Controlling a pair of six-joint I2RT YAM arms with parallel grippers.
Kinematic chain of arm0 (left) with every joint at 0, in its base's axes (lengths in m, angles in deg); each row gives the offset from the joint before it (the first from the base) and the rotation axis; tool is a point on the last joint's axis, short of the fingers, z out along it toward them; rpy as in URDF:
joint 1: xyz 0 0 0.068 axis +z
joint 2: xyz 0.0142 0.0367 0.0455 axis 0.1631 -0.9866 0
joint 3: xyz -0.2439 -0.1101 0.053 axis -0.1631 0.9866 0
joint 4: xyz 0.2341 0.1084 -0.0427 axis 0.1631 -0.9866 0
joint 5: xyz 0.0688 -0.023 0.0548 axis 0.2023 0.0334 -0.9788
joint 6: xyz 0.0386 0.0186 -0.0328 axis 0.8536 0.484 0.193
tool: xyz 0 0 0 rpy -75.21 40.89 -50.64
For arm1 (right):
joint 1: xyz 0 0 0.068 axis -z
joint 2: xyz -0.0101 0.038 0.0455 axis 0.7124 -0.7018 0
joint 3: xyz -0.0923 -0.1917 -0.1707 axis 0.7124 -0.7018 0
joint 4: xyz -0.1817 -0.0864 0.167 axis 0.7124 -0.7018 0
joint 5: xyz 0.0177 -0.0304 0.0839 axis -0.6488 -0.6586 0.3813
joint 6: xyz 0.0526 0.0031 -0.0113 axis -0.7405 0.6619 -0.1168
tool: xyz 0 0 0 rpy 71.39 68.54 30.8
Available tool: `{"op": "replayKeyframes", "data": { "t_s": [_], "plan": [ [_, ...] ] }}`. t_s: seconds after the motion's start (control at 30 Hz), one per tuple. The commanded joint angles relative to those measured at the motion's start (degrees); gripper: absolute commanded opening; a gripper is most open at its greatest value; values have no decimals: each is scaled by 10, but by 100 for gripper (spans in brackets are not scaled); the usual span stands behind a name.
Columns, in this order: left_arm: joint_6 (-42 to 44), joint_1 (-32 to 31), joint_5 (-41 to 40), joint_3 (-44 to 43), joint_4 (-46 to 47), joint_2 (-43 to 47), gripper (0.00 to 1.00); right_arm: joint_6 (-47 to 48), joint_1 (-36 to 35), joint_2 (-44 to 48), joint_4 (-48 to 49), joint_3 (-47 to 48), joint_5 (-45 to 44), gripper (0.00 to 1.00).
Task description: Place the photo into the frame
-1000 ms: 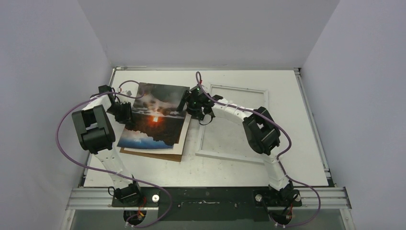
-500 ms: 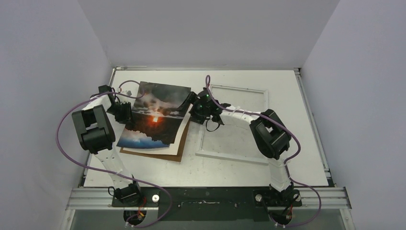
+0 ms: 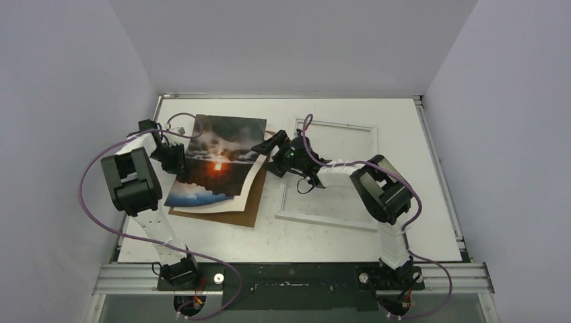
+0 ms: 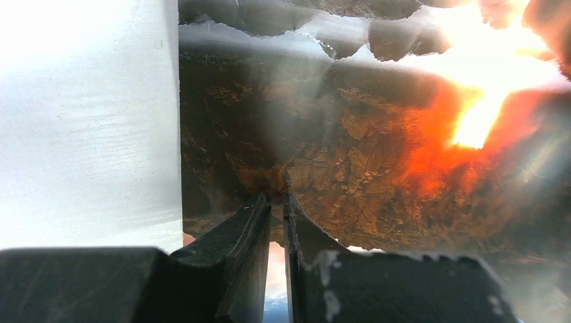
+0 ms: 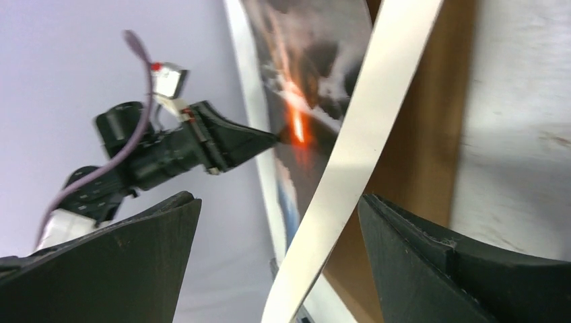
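**Sunset print held down just inside its left edge, frame lying apart on the right**

The flat white table [image 3: 411, 168] carries everything. The large rectangular picture frame with a narrow white border and clear middle [image 3: 324, 221] lies flat just right of the table's centre, its top border toward the far edge. Nothing lies inside it.

Toward the table's left edge lies the plain brown rectangular backing board [image 3: 250, 202], of which only a strip along its right and near sides shows. Over the board sits the large thin sunset photo [image 3: 219, 161], dark with an orange-red sun. It is not in the frame. Its right edge curls upward and shows a white underside.

The left gripper [image 3: 180, 160] meets the photo near its left edge. In the left wrist view its black fingers [image 4: 242, 232] are pressed almost together, resting on the print's face a little inside that edge.

The right gripper [image 3: 261, 146] hangs at the photo's right edge, between the board and the frame. Its fingers [image 5: 121, 269] are spread wide, one on each side of the curled edge. Whether either touches the print cannot be told.
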Motion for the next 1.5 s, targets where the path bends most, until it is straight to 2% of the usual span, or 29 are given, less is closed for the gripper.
{"op": "replayKeyframes", "data": {
  "t_s": [0.0, 0.17, 0.5, 0.7, 0.9, 1.0, 1.3, 1.37, 1.47],
  "plan": [
    [16, -4, -7, 13, 1, -30, 13, -36, 1, 46, 142, -3, 18, 91],
    [16, -4, -8, 12, 0, -32, 13, -52, 0, 31, 176, -1, 30, 91],
    [15, -4, -9, 8, -3, -33, 13, -55, -2, 47, 178, -17, 29, 91],
    [14, -4, -8, 10, -2, -35, 12, -85, -8, 52, 241, -49, 14, 91],
    [15, -4, -8, 5, -6, -35, 12, -21, -12, 58, 113, 10, 20, 93],
    [14, -4, -7, 3, -8, -37, 12, 20, -15, 55, 13, 47, 14, 96],
    [15, 1, 13, -10, -34, -27, 14, 113, -28, 44, -143, 123, -30, 41],
    [14, 8, 36, -27, -62, -22, 18, 136, -31, 42, -169, 141, -40, 30],
    [16, 19, 68, -61, -102, -8, 29, 161, -33, 44, -202, 165, -52, 20]
  ]
}}
